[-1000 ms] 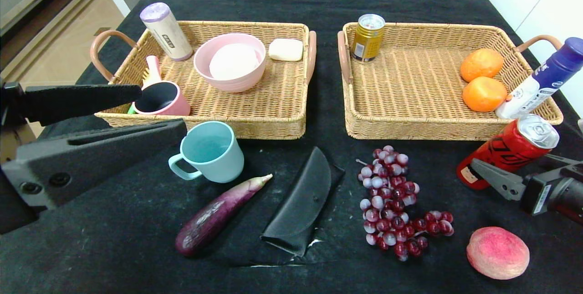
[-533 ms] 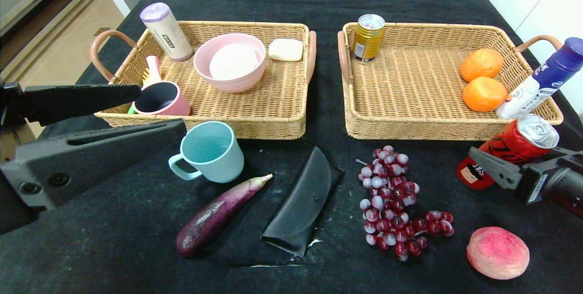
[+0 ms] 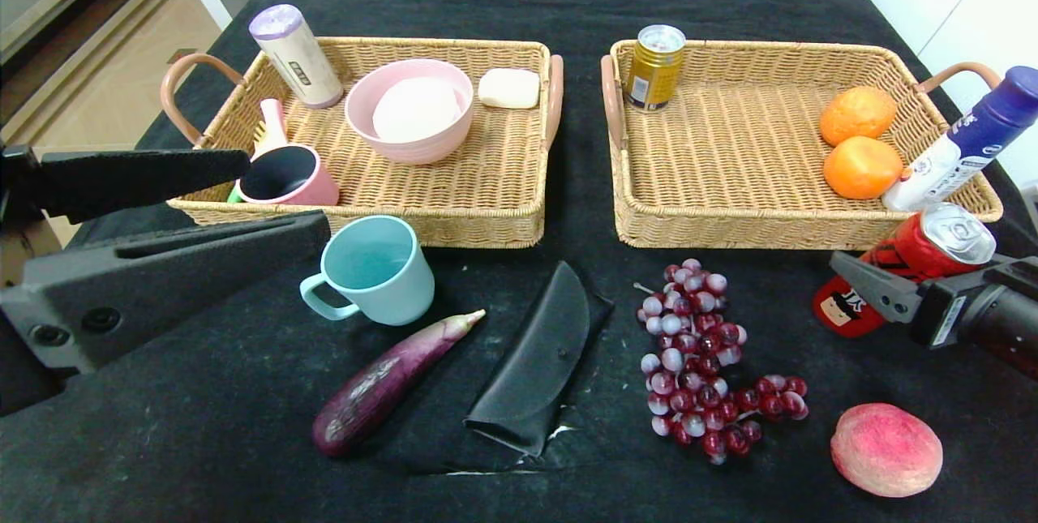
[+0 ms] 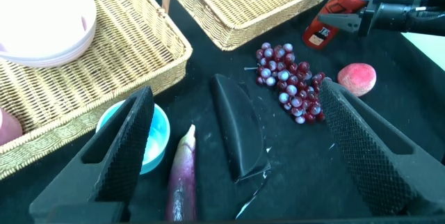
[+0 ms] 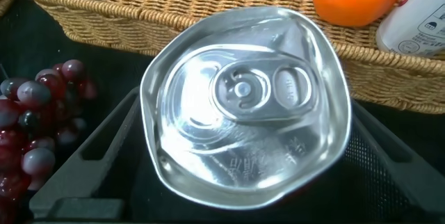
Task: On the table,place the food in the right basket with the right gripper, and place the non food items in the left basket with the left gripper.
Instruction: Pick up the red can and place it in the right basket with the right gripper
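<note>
Red can [image 3: 908, 267] leaning between spread fingers of right gripper [image 3: 872, 289], just in front of right basket [image 3: 734, 227]; left gripper [image 3: 280, 195] hanging open beside teal cup [image 3: 375, 269].

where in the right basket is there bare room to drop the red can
The right wicker basket is bare across its middle and front, between the upright gold can in its far left corner and two oranges on its right side. That right side is crowded; a white blue-capped bottle leans over the rim.
</note>
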`<control>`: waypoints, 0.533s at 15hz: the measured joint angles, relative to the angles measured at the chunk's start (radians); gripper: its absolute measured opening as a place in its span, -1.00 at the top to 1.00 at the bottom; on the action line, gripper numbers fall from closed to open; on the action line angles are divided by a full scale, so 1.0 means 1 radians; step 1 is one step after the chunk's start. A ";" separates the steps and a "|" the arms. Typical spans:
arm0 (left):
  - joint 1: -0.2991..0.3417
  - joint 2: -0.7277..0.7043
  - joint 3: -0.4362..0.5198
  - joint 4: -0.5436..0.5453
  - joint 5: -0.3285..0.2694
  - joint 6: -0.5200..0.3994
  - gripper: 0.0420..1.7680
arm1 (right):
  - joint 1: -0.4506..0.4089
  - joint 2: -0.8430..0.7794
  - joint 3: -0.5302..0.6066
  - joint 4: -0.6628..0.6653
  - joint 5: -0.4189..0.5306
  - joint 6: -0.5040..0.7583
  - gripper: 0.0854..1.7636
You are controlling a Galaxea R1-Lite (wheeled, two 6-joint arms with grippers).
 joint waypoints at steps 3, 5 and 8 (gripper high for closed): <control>0.000 -0.002 0.000 0.000 0.000 0.001 -0.94 | -0.001 0.001 -0.002 0.000 0.000 0.000 -0.43; 0.000 -0.003 0.000 0.000 0.000 0.000 -0.94 | -0.001 0.001 -0.002 -0.001 -0.001 0.000 -0.16; 0.000 -0.005 0.000 0.000 0.000 0.000 -0.94 | 0.001 0.001 0.000 -0.001 -0.001 0.000 -0.15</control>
